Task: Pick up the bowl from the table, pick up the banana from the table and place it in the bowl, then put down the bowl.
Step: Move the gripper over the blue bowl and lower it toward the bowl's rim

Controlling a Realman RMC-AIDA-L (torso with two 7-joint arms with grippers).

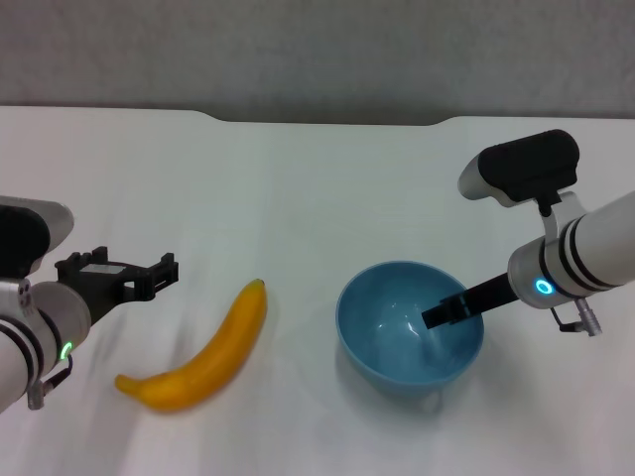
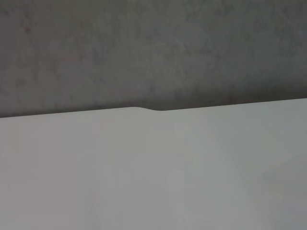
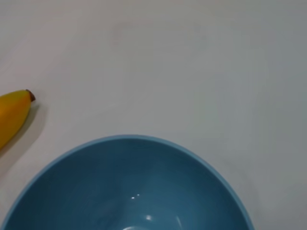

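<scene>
You had the right tool [image 1: 448,308] open at the bowl [image 1: 408,332]'s rim, one finger inside. Left of the bowl lay the banana [image 1: 198,353]; beyond it your left tool [image 1: 149,276] waited, fingers apart.

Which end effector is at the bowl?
The right end effector: its finger reaches over the bowl rim. The left end effector hovers beside the banana.

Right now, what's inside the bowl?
Only a finger of the right gripper reaches inside the bowl; no food. The banana lies outside on the table. The finger hides some inner wall.
</scene>
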